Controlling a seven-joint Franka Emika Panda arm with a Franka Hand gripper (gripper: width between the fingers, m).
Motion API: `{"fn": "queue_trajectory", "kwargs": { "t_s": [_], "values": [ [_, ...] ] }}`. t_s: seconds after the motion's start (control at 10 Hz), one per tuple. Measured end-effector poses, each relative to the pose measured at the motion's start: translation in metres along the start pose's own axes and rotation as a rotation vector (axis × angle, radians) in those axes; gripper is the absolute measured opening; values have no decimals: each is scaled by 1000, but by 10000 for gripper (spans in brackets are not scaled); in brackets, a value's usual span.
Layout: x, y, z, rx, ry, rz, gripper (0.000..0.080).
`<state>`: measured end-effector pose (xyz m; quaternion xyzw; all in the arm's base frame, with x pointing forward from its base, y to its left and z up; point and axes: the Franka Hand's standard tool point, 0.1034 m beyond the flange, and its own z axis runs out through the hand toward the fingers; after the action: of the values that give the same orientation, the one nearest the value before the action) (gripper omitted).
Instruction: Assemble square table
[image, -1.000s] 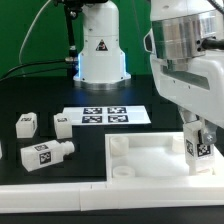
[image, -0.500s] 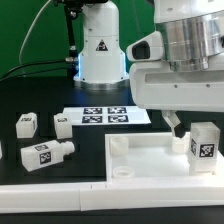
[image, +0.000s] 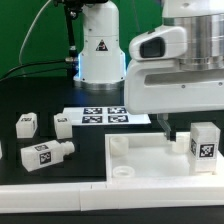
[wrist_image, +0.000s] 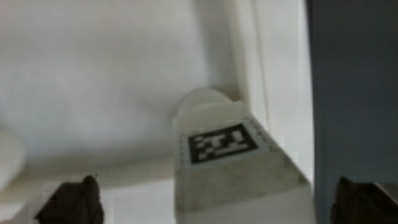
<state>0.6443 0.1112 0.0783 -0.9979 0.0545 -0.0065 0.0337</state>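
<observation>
On the plate (image: 148, 160), upright tagged leg (image: 205, 143)

obstacle: leg (image: 205, 143) upright on plate (image: 150, 160) corner | free: plate middle

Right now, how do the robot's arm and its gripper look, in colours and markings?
The arm is glossy white with rounded, bulky casings and a silver-grey ring near the wrist. Its white base column carries a black triangle sticker, with black cables beside it. The gripper has two dark, narrow fingertips.
</observation>
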Motion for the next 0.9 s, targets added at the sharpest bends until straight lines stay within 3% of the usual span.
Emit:
{"fn": "queue_trajectory", "kwargs": {
  "t_s": [0.1, 0.2, 0.3, 0.4, 0.8, 0.9],
  "values": [
    [0, 2, 0, -2, 1, 27, 568],
    [0, 3, 0, -3, 1, 29, 386],
    [0, 3, 0, -2, 1, 97, 386],
    [0, 3, 1, -2, 1, 175, 284],
    [0, 2, 0, -10, 5, 645, 284],
    [-1, 2, 1, 3, -1, 899, 284]
  ]
}}
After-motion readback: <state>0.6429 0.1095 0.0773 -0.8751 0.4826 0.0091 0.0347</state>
